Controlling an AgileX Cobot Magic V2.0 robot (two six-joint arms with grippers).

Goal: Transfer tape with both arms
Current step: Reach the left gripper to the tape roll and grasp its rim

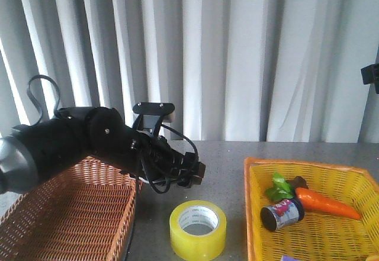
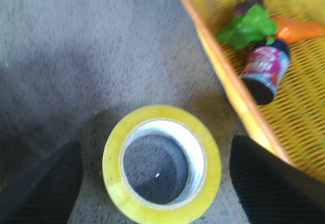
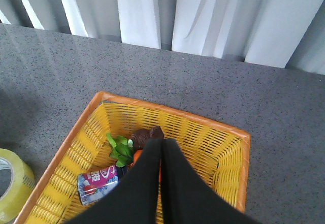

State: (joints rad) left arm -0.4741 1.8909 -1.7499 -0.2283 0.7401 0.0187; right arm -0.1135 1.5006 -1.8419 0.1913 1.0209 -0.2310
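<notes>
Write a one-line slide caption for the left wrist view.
Left gripper open above the tape lying flat on the grey table, beside the yellow basket.

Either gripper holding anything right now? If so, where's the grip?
Nothing is held. The left gripper is open, its fingers well above the table near the tape, not touching. The right gripper is shut and empty above the yellow basket.

On my feed: yellow basket (image 1: 256, 213) holding a toy carrot (image 1: 327, 203), small can (image 1: 282, 213) and green leaves (image 1: 279, 187); brown wicker basket (image 1: 71, 213) sits left.
</notes>
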